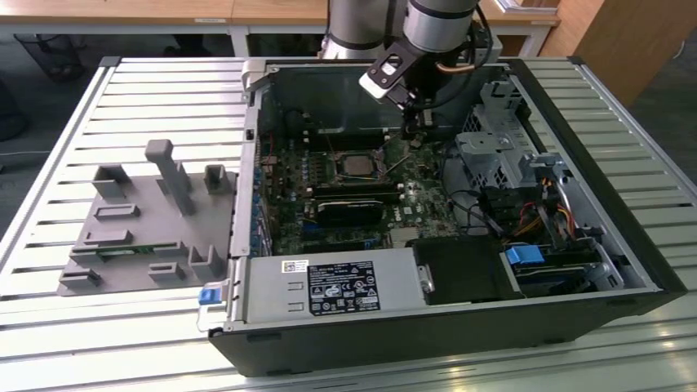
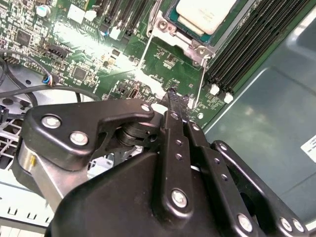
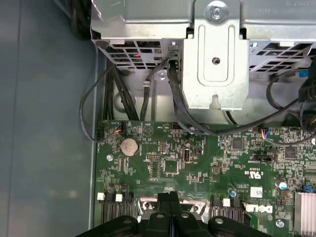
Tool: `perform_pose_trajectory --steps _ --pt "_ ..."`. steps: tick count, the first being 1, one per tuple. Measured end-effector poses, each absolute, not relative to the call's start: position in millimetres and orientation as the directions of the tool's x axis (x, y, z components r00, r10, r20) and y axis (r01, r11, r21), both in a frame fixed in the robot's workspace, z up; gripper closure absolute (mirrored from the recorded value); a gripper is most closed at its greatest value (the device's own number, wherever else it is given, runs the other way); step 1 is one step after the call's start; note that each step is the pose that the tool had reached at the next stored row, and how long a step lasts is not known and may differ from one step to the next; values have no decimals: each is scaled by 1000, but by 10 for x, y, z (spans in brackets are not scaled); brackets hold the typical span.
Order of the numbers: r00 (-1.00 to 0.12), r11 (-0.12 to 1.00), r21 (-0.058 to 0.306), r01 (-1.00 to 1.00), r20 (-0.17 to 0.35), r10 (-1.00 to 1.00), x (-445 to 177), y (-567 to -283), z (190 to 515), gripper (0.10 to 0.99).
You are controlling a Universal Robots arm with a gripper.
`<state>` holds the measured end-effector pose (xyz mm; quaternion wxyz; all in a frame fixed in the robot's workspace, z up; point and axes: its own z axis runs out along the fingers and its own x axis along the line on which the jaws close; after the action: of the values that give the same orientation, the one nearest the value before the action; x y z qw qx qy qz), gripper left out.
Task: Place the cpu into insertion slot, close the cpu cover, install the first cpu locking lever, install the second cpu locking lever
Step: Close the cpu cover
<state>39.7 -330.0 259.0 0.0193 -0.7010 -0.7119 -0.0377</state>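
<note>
While the cpu (image 2: pixel 205 14) lies seated in the insertion slot (image 2: pixel 174 19) near the middle of the motherboard (image 3: pixel 163 158), the cpu cover (image 2: pixel 182 42) is swung open, clear of the chip. The claw (image 2: pixel 174 98) has its fingers pressed together, tips over the motherboard beside the slot, clear of the cover. In the exterior view the arm reaches down into the open computer case (image 1: pixel 436 335), which lies on the slatted desk (image 1: pixel 142 90) toward the edge on the exterior view's right.
</note>
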Motion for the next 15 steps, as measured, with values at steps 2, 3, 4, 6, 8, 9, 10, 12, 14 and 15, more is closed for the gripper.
perform_pose_trajectory --steps 2,3,4,6,8,9,10,12,14,15 --pt "-16 14 27 1000 80 997 413 -3299 2589 980" --pt "-16 14 26 1000 80 997 422 -3298 2589 980" --pt "-16 14 26 1000 80 997 431 -3297 2588 980" --pt "-16 14 26 1000 80 997 449 -3294 2585 980" --pt "-16 14 26 1000 80 997 467 -3292 2584 980" --pt "-16 14 25 1000 80 997 475 -3291 2583 980" --pt "-16 14 25 1000 80 997 482 -3290 2583 980" --pt "-16 14 25 1000 80 997 495 -3289 2581 980" --pt "-16 14 26 1000 80 997 508 -3287 2578 980" --pt "-16 14 26 1000 79 997 515 -3286 2577 980"
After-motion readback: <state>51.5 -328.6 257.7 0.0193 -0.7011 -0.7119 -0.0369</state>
